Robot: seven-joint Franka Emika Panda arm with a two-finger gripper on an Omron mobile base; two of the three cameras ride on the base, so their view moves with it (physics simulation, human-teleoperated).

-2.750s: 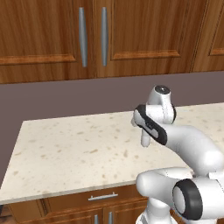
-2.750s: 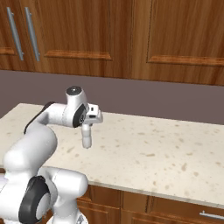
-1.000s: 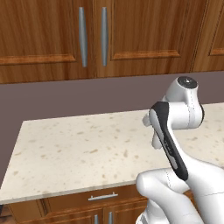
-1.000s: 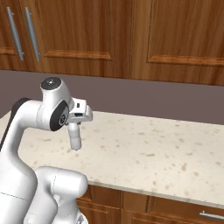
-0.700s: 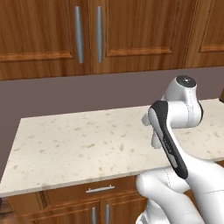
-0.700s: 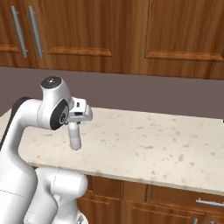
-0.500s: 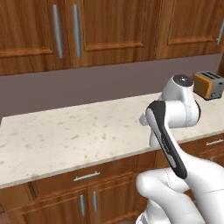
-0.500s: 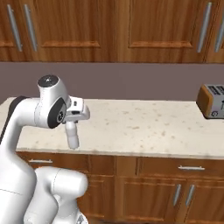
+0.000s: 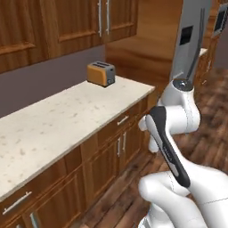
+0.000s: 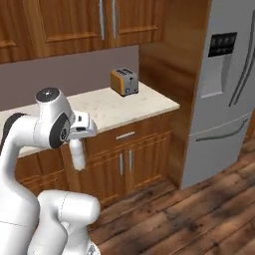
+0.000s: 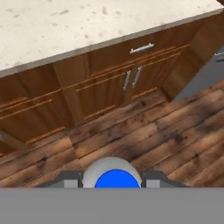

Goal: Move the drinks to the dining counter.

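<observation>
Between the gripper fingers, the water bottle is hanging cap-up, its blue cap showing; the jaws are clamping it over the wooden floor, beside the stone counter bearing an orange toaster. No writing is readable.

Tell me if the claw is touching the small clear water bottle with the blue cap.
Touching. In the hand view the claw flanks the small clear water bottle with blue cap, with the dark fingers against its sides.

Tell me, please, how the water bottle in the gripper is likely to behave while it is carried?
The water bottle hangs upright from the gripper, so it probably rides steadily. Its round blue cap and smooth, slim body suggest it is light, may slip, and would roll if dropped.
</observation>
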